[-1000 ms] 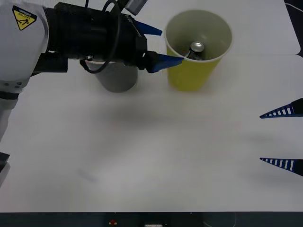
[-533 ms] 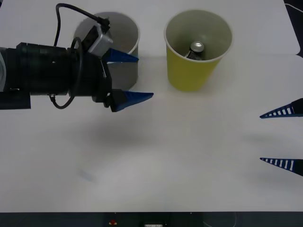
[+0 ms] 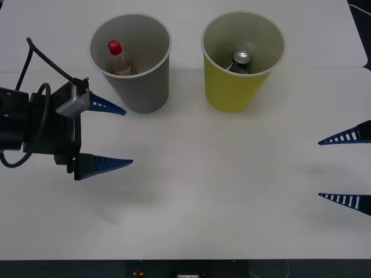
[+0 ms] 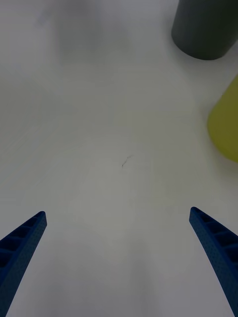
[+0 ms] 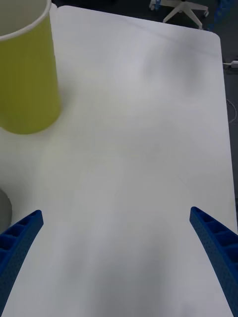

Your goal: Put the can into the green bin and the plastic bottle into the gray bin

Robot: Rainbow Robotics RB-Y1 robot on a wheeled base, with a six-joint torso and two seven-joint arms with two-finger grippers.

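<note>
Sorting looks done: plastic bottle [image 3: 119, 58] in gray bin [image 3: 145, 92], can [image 3: 240, 61] in green bin [image 3: 232, 92]; we keep left gripper [image 3: 116, 136] fingers apart, clear of both.

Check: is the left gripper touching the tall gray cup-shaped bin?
Apart. In the front view, bare white table shows between the left gripper, its fingers open, and the tall gray cup-shaped bin.

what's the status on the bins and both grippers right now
Left gripper open, empty, near the gray bin. Right gripper open, parked at table's right edge. Plastic bottle in gray bin, can in green bin. Nothing in the way.
</note>
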